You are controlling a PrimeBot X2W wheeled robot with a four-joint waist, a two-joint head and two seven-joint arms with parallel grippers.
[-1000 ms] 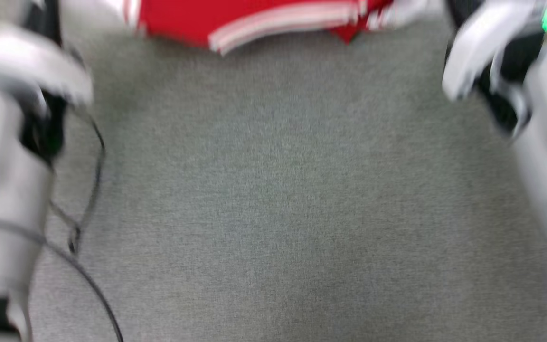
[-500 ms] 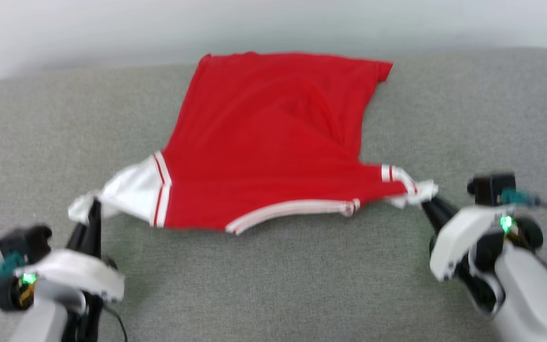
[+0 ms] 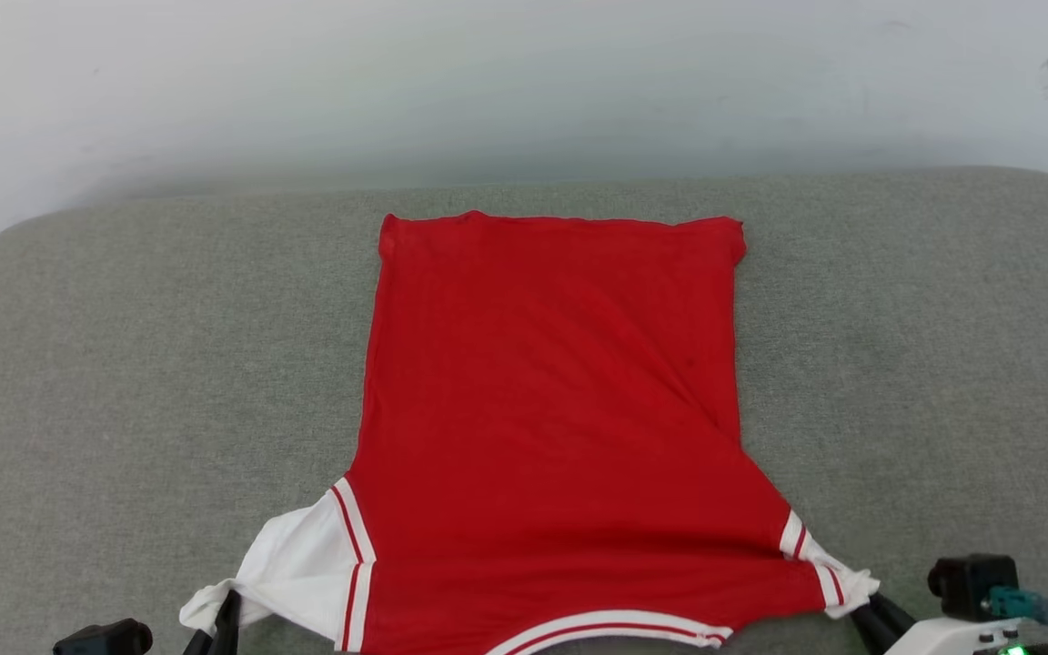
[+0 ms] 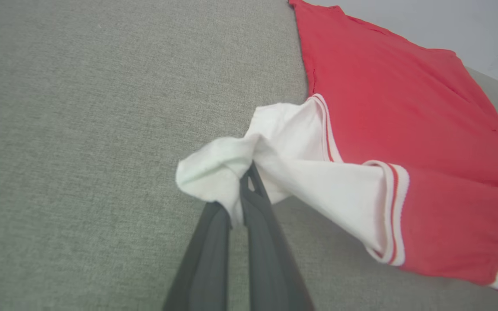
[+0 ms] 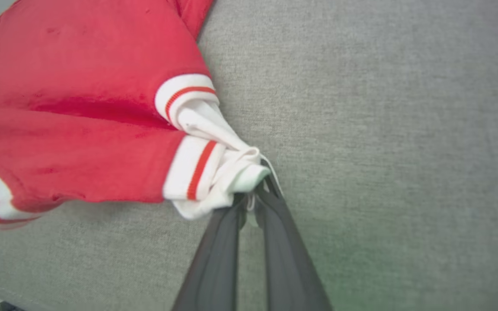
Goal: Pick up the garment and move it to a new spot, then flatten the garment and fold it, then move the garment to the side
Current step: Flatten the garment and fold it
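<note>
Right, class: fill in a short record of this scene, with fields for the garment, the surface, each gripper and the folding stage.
garment: red jersey shirt with white sleeves, spread plain side up, hem away from the robot
surface: grey fabric cushion
left gripper: shut on the tip of one white sleeve
right gripper: shut on the tip of the other sleeve
stage: spread out mostly flat, not yet folded
</note>
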